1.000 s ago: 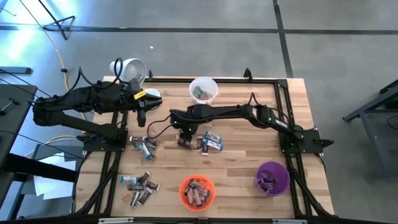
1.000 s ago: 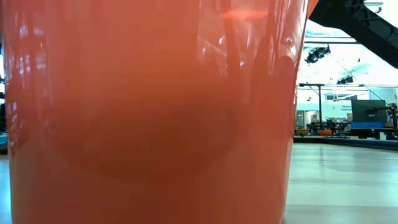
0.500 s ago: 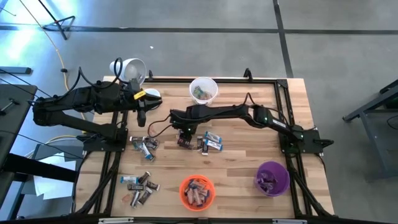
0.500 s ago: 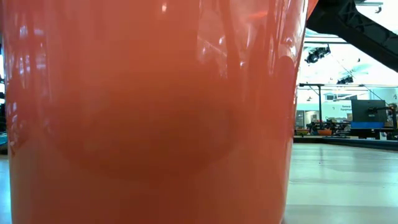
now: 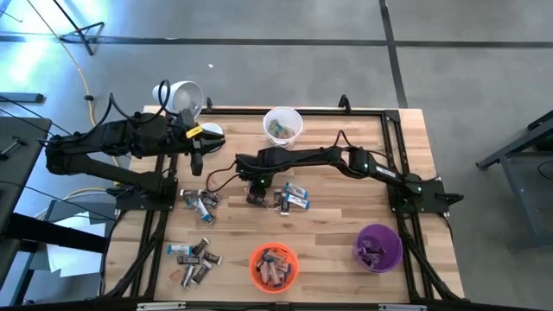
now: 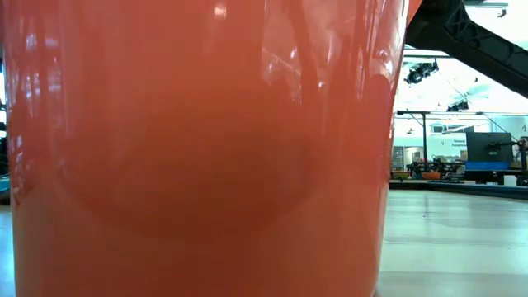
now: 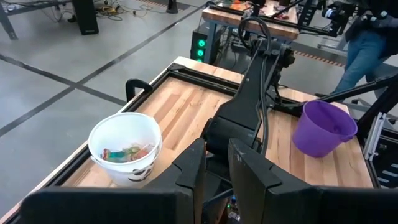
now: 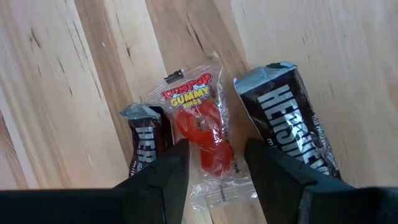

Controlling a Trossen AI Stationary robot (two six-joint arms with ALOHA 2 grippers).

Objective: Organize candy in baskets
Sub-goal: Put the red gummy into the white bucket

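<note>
Candy lies in three heaps on the wooden table: middle (image 5: 289,197), left (image 5: 200,203) and near left (image 5: 194,257). My right gripper (image 5: 255,192) points down over the middle heap. It is open (image 8: 214,162), and its fingers stand on either side of a red gummy pack (image 8: 202,134) lying flat on the wood. A small dark bar (image 8: 148,140) and a larger dark brown bar (image 8: 292,118) lie beside the pack. The white basket (image 5: 282,125), orange basket (image 5: 274,266) and purple basket (image 5: 378,246) all hold candy. My left gripper (image 5: 197,160) waits above the table's left side, narrowly open (image 7: 214,168) and holding nothing.
A white lamp (image 5: 181,97) stands at the far left corner. The orange basket's wall (image 6: 198,148) fills most of the low view, with part of my right arm (image 6: 470,41) above it. A black frame rail (image 5: 393,147) edges the table.
My right gripper has come down toward the candy in the middle of the table and has stayed open. The candy and baskets have not moved.
</note>
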